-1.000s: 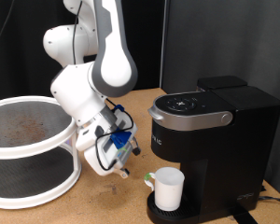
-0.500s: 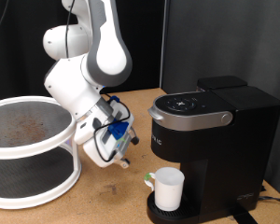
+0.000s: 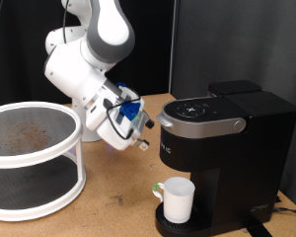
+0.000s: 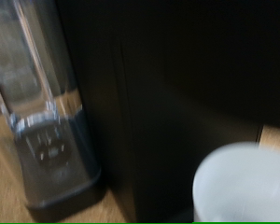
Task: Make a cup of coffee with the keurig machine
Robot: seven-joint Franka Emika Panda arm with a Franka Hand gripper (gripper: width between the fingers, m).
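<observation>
The white cup point(image 3: 178, 198) stands upright on the round drip tray at the base of the black keurig machine point(image 3: 227, 148), under its spout. The machine's silver-trimmed lid point(image 3: 199, 116) is down. My gripper point(image 3: 141, 140) hangs in the air to the exterior view's left of the machine, level with its lid and above and to the left of the cup. Nothing shows between its fingers. In the blurred wrist view the cup point(image 4: 243, 183) shows as a white rim beside the machine's black body point(image 4: 168, 93); my fingers do not show there.
A white two-tier round rack point(image 3: 30, 158) stands on the wooden table point(image 3: 118, 212) at the exterior view's left. A black curtain hangs behind. A cable lies at the machine's lower right.
My gripper has risen from low beside the cup to the height of the machine's lid and shifted slightly right. The cup and the machine have not moved.
</observation>
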